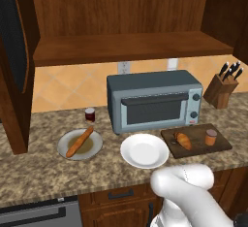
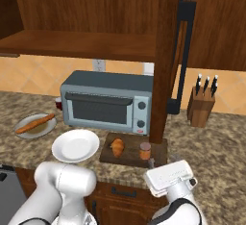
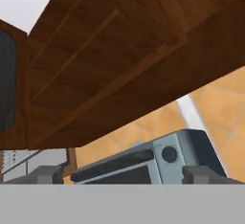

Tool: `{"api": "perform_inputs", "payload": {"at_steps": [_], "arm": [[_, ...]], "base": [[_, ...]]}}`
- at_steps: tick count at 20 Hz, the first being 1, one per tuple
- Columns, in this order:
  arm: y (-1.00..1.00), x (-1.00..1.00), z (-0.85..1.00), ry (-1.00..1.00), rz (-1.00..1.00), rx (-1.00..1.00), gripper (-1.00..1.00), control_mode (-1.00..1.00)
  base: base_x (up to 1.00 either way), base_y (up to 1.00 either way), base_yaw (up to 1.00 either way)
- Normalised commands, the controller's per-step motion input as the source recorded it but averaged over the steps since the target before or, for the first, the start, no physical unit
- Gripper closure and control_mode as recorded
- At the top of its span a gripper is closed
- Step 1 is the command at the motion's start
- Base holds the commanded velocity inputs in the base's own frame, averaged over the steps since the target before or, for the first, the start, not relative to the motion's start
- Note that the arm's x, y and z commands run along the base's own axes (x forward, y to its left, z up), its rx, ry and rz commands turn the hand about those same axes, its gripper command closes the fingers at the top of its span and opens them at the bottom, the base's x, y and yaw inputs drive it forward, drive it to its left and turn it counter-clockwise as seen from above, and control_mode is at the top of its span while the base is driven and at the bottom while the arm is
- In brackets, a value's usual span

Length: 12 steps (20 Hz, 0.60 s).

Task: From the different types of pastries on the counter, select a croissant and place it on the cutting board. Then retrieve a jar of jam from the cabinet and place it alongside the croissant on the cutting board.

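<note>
My fingertips [image 3: 47, 174] stand wide apart with nothing between them, aimed up at the cabinet [image 3: 110, 60] above the toaster oven [image 3: 158, 161]. On the counter [image 1: 43, 172], the croissant [image 1: 183, 140] and jam jar [image 1: 210, 137] sit near each other on the cutting board [image 1: 196, 146].
</note>
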Motion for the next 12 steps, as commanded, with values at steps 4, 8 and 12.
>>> {"api": "perform_inputs", "payload": {"at_steps": [4, 8, 12], "arm": [[-1.00, -1.00, 0.76, 0.01, 0.00, 0.00, -1.00, -1.00], [-1.00, -1.00, 0.44, 0.00, 0.00, 0.00, -1.00, -1.00], [-1.00, -1.00, 0.15, 0.00, 0.00, 0.00, -1.00, -1.00]], "base": [[0.00, 0.00, 0.00], [0.00, 0.00, 0.00], [0.00, 0.00, 0.00]]}}
